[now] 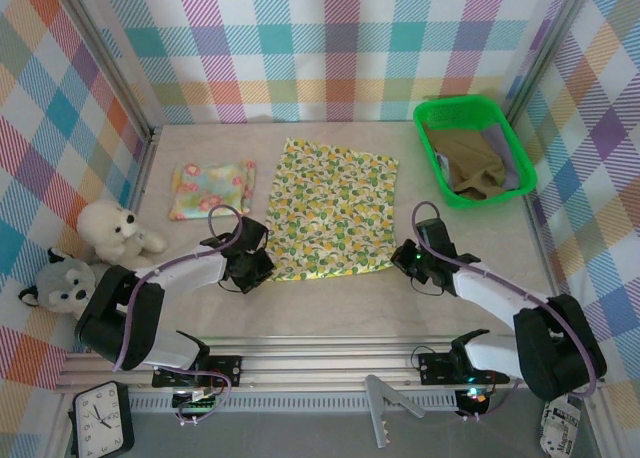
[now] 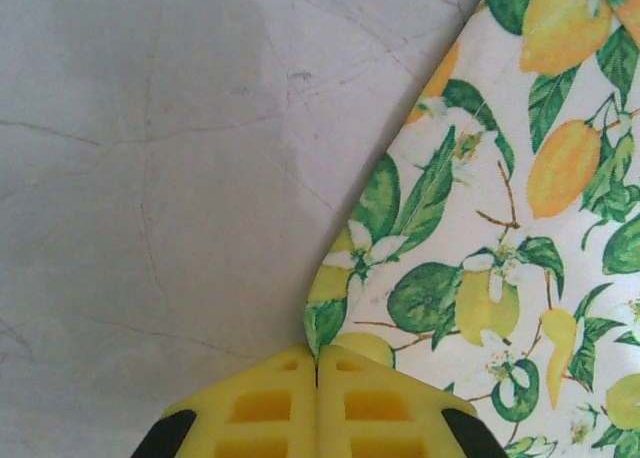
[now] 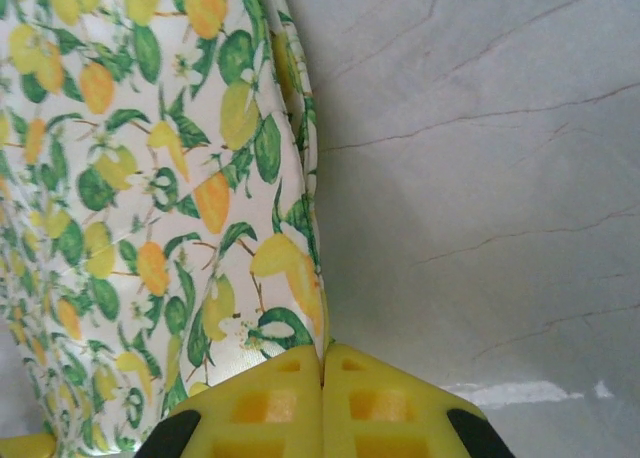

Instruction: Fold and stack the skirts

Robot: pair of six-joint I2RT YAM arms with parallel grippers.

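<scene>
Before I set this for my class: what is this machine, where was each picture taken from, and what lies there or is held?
It is two robot arms bolted at the near edge of the table. The wide picture looks down from above and behind them; the two close-ups come from a camera on each wrist. The left claw and right claw are both shut, each pinching a near corner of the lemon-print skirt, which is spread flat. A folded pink floral skirt lies to its left; a green tray holds an olive skirt. Two plush toys sit far left.
</scene>
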